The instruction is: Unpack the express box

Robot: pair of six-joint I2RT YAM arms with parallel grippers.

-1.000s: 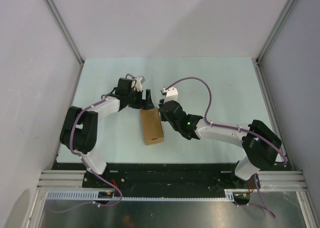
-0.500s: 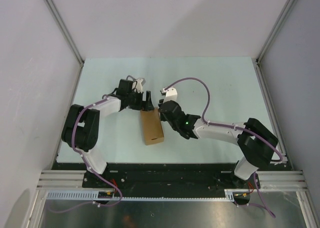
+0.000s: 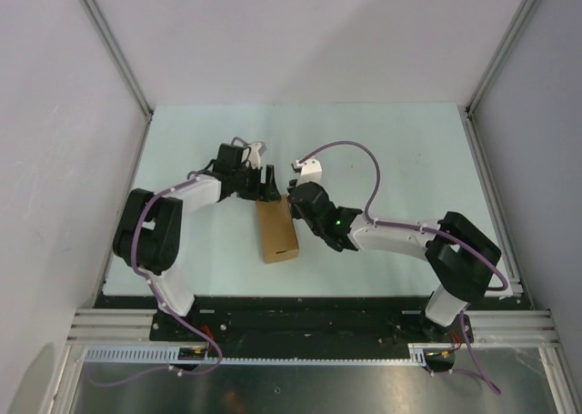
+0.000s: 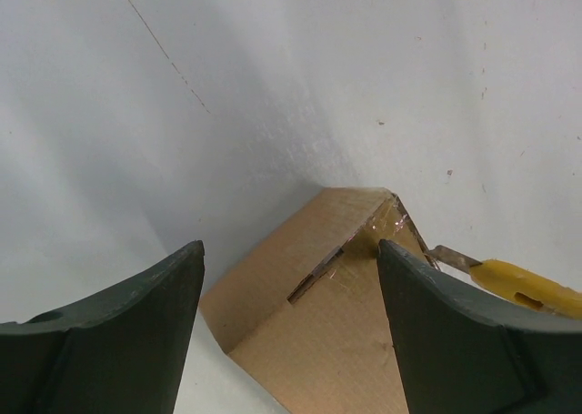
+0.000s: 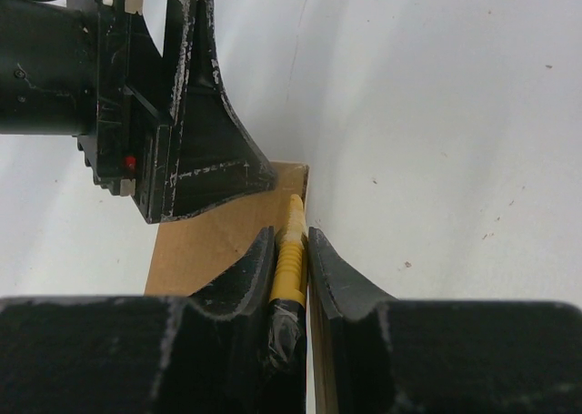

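A: Start at the left of the overhead view. What is the left end effector (image 3: 267, 188) doing?

B: It sits left of centre on the pale table (image 3: 391, 150), at the far end of the express box (image 3: 276, 231). It is released. In its own wrist view the two dark fingers (image 4: 109, 332) stand wide apart in the lower corners. The end of the box shows between them and nothing is clamped. I cannot tell whether a finger touches the cardboard.

A: And the box itself?

B: It lies flat on the table, just left of the middle of the overhead frame, between the two end effectors. Its long side runs toward the near edge. In the left wrist view it fills the lower centre. Clear tape (image 4: 382, 227) glints over a flap edge near its top corner, and a dark gap shows along that flap.

A: Further right?

B: The right end effector (image 3: 296, 205) sits just beside the box's upper right corner. It is clenched on a utility knife (image 5: 289, 255). In the right wrist view the yellow handle is pinched between the black fingers at bottom centre, pointing up the frame along the box's right edge.

A: Where is the blade?

B: In the left wrist view the knife comes in from the right edge. Its metal tip lies just beside the taped corner. I cannot tell whether it is in the cardboard.
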